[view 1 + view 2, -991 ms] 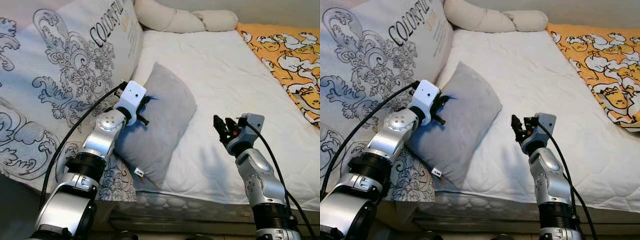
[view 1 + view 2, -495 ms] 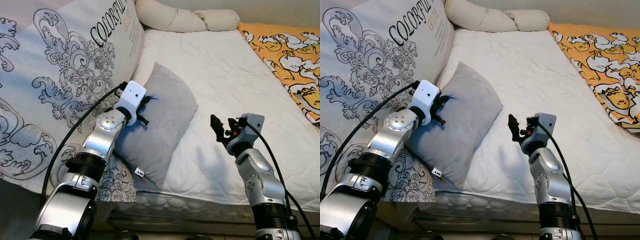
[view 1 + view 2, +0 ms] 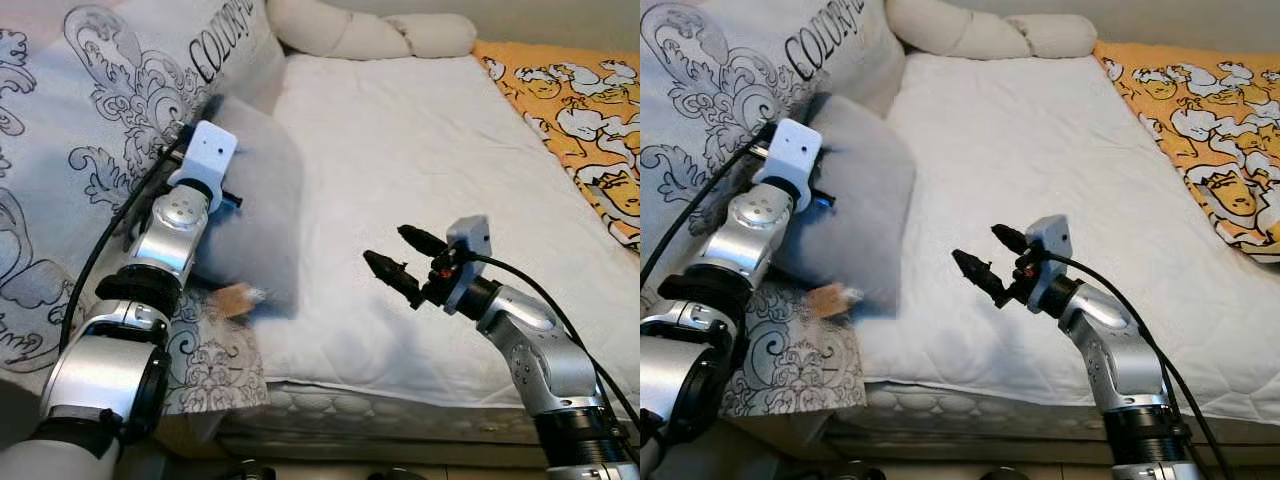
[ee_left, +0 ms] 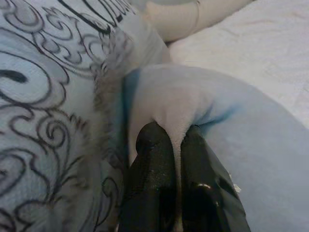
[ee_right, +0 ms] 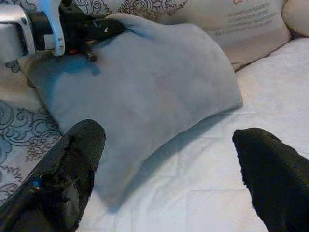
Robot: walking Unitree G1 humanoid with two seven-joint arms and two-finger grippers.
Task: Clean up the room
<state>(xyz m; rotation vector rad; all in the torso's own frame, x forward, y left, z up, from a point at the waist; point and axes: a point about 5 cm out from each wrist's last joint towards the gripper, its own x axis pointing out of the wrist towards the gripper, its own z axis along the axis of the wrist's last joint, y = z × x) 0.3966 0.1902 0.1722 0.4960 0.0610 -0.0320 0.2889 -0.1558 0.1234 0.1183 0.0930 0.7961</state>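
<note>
While left hand [image 4: 175, 145] pinches fold of gray pillow [image 3: 262, 190], fingers clamped tight on cloth, pillow lies on white bed [image 3: 420, 130] near left edge, leaning against big patterned cushion [image 3: 90, 150]. Right hand [image 3: 400, 262] hovers over bed, fingers spread apart, pointing at pillow. Orange blanket [image 3: 575, 110] on far right.

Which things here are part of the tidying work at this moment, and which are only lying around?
Part of the job:
- grey pillow, pinched by the left gripper
- right gripper, open, pointing towards it

Lying about:
- patterned duvet
- beige bolster
- orange cartoon blanket
- white mattress
</note>
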